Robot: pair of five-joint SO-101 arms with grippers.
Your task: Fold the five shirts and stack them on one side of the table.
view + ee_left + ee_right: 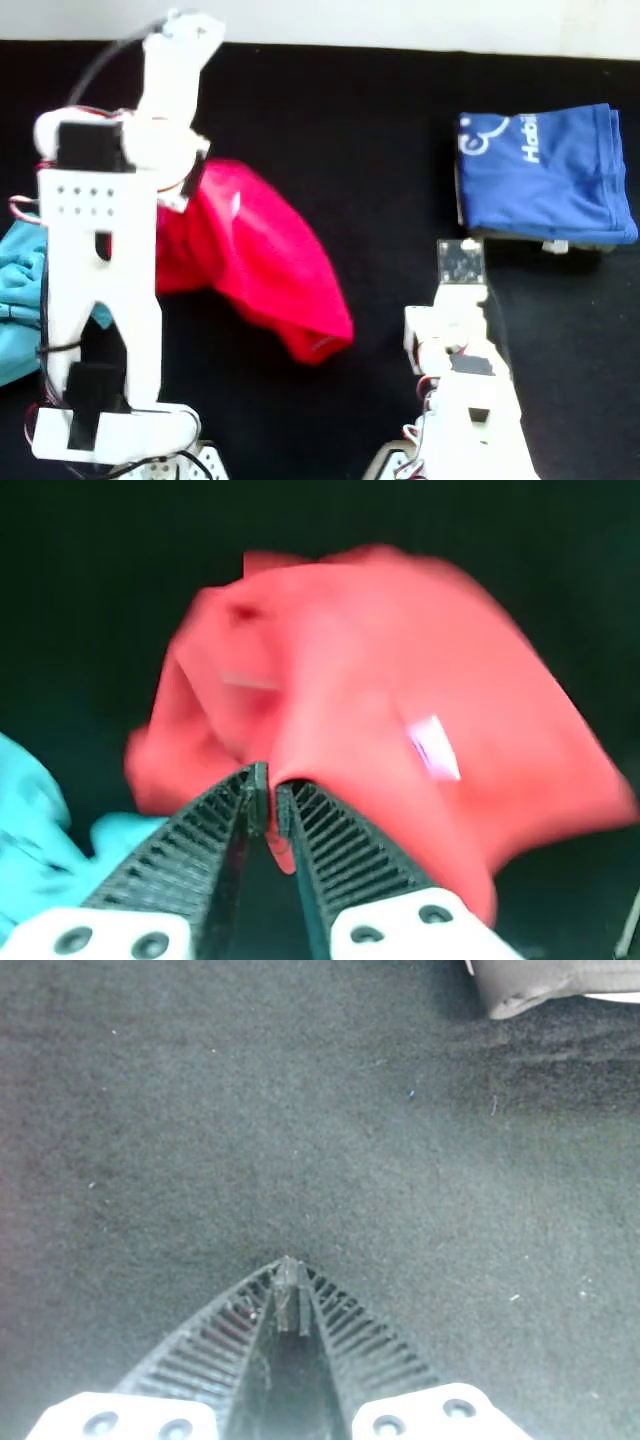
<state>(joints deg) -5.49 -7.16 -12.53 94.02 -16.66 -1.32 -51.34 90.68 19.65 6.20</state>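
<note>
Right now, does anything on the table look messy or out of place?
The red shirt is bunched up, pinched in the left gripper rather than lying flat. A teal shirt lies crumpled at the left edge of the table. The blue shirt at the far right is neatly folded. Nothing looks damaged.

Black table (pixel 380 150): red shirt (pixel 250 260) bunched left of centre; teal shirt (pixel 20 290) crumpled at left edge; folded blue shirt (pixel 545 170) far right, on a pale layer (pixel 555 244).

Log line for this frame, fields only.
left gripper: shut on red shirt | right gripper: shut, empty, over table | blue shirt: folded, right side | teal shirt: crumpled, left edge
</note>
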